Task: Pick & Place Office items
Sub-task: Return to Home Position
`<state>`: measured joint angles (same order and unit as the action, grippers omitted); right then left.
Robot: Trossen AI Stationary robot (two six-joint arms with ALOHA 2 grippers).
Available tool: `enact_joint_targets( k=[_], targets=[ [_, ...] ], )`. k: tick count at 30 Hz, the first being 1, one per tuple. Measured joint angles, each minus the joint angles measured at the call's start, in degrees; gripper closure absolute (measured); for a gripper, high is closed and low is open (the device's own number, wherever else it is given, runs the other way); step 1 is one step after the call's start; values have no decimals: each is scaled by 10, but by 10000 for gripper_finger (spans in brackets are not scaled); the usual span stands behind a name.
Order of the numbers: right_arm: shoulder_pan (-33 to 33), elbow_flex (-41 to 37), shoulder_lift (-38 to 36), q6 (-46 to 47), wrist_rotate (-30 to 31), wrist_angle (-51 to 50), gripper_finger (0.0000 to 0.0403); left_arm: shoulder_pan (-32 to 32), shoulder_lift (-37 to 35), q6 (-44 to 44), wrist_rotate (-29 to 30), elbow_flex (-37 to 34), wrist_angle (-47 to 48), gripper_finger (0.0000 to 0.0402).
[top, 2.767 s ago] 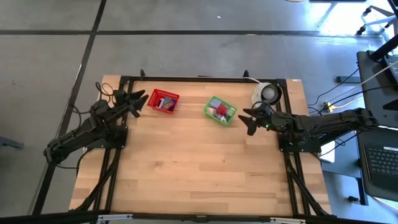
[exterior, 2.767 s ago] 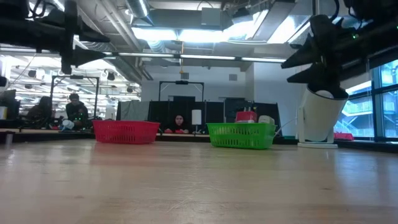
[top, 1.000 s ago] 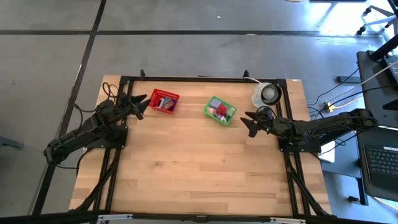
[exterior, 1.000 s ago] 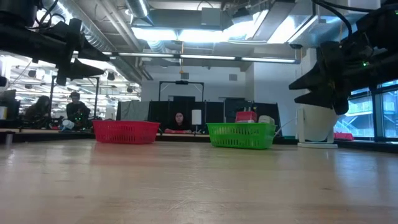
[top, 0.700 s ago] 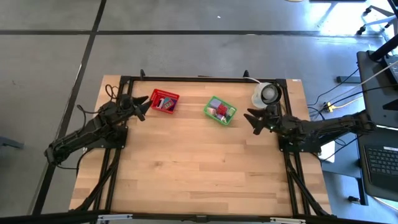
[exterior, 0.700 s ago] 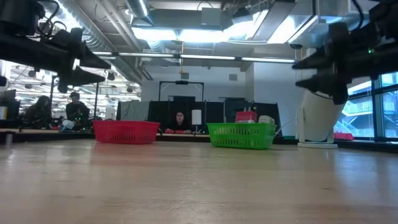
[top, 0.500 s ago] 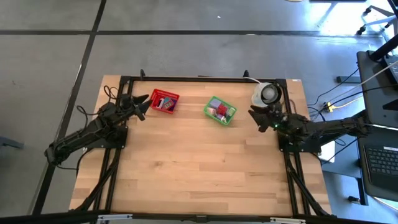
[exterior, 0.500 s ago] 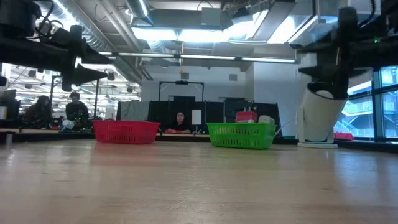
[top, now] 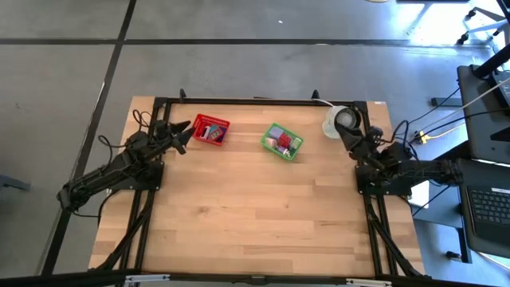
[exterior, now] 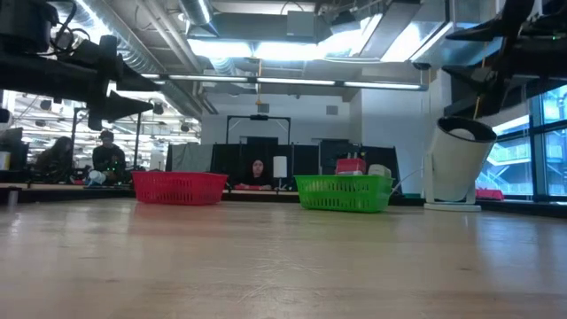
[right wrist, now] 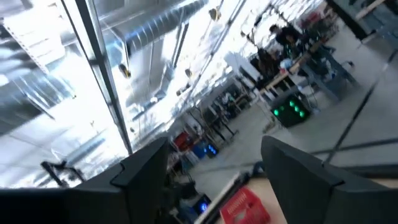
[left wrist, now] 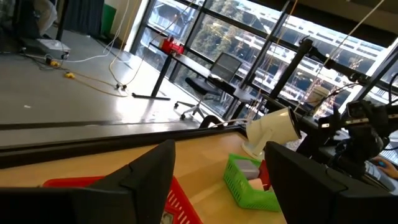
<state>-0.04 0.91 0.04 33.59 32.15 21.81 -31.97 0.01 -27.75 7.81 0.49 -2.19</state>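
The office items are tiny coloured pieces: some lie in the red mesh basket, others, red and pale, in the green mesh basket. Both baskets stand on the table near its far edge. My left gripper hovers just left of the red basket, open and empty. My right gripper is raised over the white lamp-like cylinder at the far right corner. It is open, empty and tipped upward, facing the room.
The white lamp-like cylinder stands tilted on its base right of the green basket. A black frame runs along the table's far edge and sides. Bare wood fills the middle and near half. People sit in the room beyond the table.
My right gripper has swung from beside the green basket toward the far right corner, risen, and tipped upward over the white cylinder. My left gripper has come down a little; both baskets have kept still.
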Motion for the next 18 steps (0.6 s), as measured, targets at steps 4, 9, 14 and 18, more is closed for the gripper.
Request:
enact_joint_targets(
  k=[4, 9, 14, 18],
  targets=[
    [-16, 1, -1, -1, 0, -1, 141, 0, 0, 0, 0, 0, 0, 155],
    [-19, 1, -1, -1, 1, -1, 141, 0, 0, 0, 0, 0, 0, 157],
    [-19, 0, 6, -1, 0, -6, 141, 0, 0, 0, 0, 0, 0, 156],
    [-19, 0, 6, -1, 0, -4, 141, 0, 0, 0, 0, 0, 0, 156]
  ],
)
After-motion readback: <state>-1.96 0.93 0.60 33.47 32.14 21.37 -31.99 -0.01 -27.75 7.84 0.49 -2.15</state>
